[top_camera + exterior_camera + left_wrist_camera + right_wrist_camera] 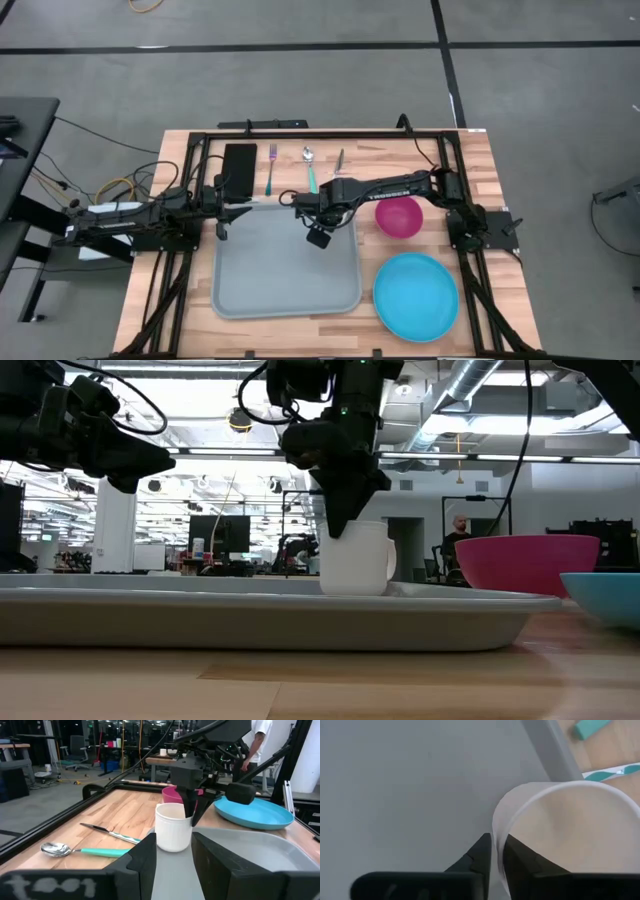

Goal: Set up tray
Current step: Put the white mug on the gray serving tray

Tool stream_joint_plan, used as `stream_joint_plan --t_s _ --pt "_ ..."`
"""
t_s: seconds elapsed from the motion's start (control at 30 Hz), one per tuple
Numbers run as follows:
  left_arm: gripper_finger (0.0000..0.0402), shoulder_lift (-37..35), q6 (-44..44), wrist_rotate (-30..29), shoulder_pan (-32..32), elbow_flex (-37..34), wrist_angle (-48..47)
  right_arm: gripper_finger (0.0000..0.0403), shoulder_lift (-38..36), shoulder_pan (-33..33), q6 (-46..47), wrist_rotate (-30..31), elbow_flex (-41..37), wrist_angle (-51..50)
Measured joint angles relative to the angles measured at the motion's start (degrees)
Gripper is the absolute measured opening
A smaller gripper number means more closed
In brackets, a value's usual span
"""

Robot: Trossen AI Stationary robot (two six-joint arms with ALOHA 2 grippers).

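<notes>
Cup (356, 558) on tray (285, 262) | right pincer (340, 528) pinching rim | bowl (398, 217) beside

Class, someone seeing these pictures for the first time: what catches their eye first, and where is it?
The right end effector pinches the rim of a white cup standing on the far part of the grey-blue tray. To the tray's right sit a pink bowl and a blue plate.

The tray (285, 275) was a large, light grey-blue plastic rectangle with rounded corners and a raised rim. It lay flat on the wooden table, between the two arms. A white cup (356, 558) stood upright on it, near its far right corner.
</notes>
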Motion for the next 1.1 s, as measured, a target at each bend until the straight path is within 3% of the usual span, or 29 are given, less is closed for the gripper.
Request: stream_joint_plan --t_s 0.27,0.5,0.77,0.9,1.1 --pt "0.0112 0.0 0.0 -0.1 0.0 0.0 0.0 0.0116 0.0 0.1 -0.1 -0.4 0.3 -0.7" --pt "0.0112 0.0 0.0 -0.1 0.0 0.0 0.0 0.0152 0.0 0.1 -0.9 -0.6 7.3 -4.1" --pt "0.0112 0.0 2.9 -0.1 0.0 0.0 0.1 0.0166 -0.3 0.5 -5.8 -0.6 17.8 -6.4" --pt "0.0112 0.0 6.6 -0.1 0.0 0.0 0.1 0.0166 -3.9 0.7 -11.6 -0.3 18.7 -4.9" --pt "0.0112 0.0 5.4 -0.1 0.0 0.0 0.2 0.0161 -10.1 0.1 -16.4 -0.2 18.7 -3.9"
